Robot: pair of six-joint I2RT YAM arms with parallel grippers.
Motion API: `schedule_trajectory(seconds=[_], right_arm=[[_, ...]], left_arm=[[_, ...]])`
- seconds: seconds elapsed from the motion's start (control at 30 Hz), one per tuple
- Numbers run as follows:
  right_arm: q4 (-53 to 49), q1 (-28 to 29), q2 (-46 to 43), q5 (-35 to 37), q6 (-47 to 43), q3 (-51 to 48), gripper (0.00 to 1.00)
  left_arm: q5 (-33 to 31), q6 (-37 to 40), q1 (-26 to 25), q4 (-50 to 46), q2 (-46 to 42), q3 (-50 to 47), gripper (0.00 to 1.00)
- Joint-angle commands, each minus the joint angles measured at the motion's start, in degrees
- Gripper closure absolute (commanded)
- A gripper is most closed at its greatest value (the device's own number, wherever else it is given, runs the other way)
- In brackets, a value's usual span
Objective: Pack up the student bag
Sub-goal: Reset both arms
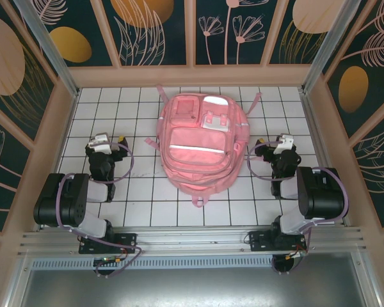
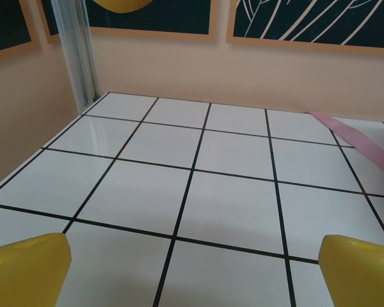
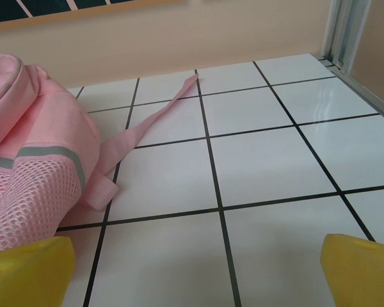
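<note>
The student bag (image 1: 198, 141), a big pink backpack with pale front pockets and a reflective stripe, lies flat in the middle of the tiled table. Its mesh side (image 3: 25, 192) and a loose pink strap (image 3: 155, 116) show in the right wrist view; another strap end (image 2: 365, 142) shows in the left wrist view. My left gripper (image 1: 110, 142) rests left of the bag, open, yellow fingertips (image 2: 25, 268) wide apart over bare tile. My right gripper (image 1: 276, 143) sits right of the bag, open too, fingertips (image 3: 361, 268) spread with nothing between them.
The white tiled table (image 1: 141, 198) is boxed in by peach walls (image 1: 57, 141) and metal corner posts (image 2: 77, 57). Straps trail from the bag's top corners toward the back wall.
</note>
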Motion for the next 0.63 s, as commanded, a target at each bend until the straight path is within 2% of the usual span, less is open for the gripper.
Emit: schedule_trajectory(seconds=[0.0,0.6], right_arm=[[2.9,-0.1,0.0,-1.0,-0.3,1.0,0.01],[2.9,-0.2,0.0,-1.0,-0.3,0.9,0.01]], left_arm=[[0.2,0.9,0.3,2.4,-0.1,0.3,0.01],[0.2,0.9,0.3,2.4,-0.2,0.3,0.01]])
